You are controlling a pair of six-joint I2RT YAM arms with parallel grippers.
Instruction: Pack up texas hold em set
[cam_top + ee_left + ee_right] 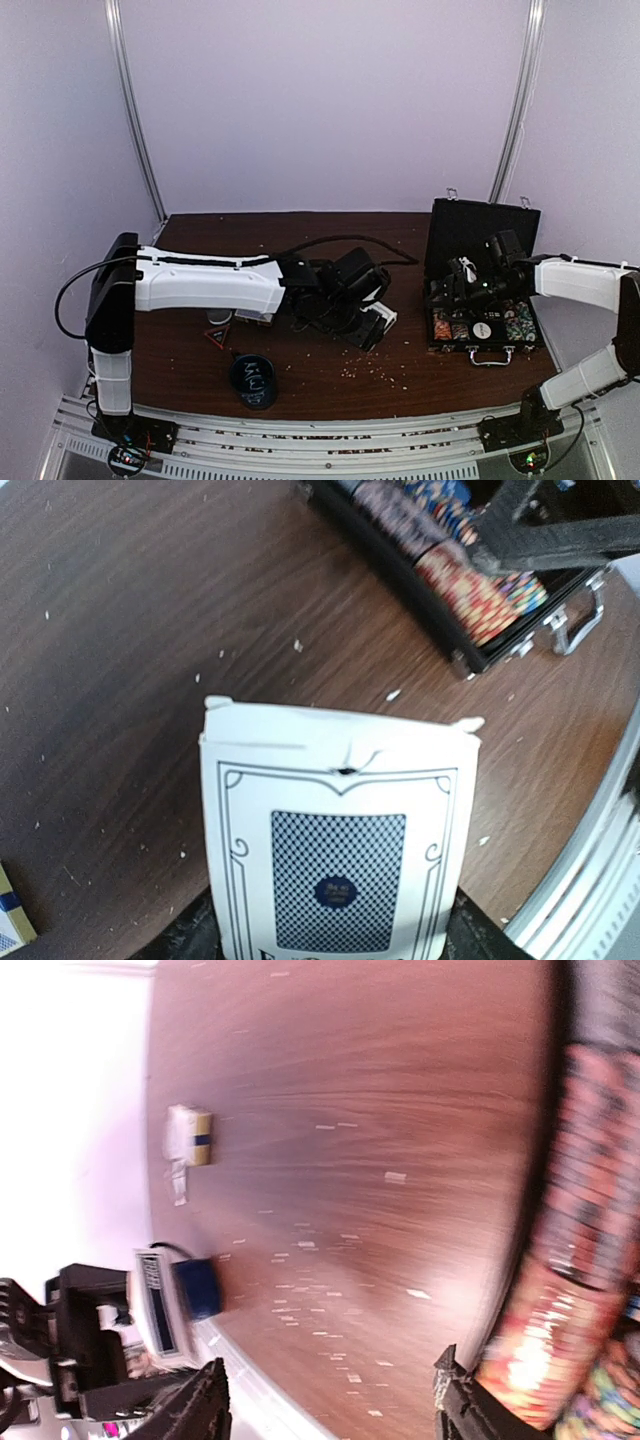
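— Your left hand (365, 322) is clamped on a card deck (338, 840). It's a flat white cardboard box with a blue cross-hatched panel inside a thin scrolled border, and its top flaps are creased and a little torn.

— Where does that deck sit?

— Between the fingers, near the middle of the tabletop (150, 630) and well apart from the case (455, 347). The wood there is dark brown with a long grain and a dusting of pale crumbs.

— And my right hand?

— Your right hand (330, 1405) hovers at the case's left edge. Its fingers (200, 1405) are black and rough-faced, and they stand parted with nothing between them.

— What about the case itself?

— It lies open at the right side of the tabletop, a black rectangular box with silver corners. Its lid (480, 232) stands upright at the back and a metal loop handle (580, 628) sits on the near wall. The chip rolls (480, 590) lie inside it side by side, as cylinders with striped, multicoloured edges.

— Is anything loose?

— A second deck (190, 1135), small and boxy with a blue and yellow band, lies flat on the wood well apart from the case. A dark round cup (253, 380) with white scribbles stands near the front edge, beside your left arm.
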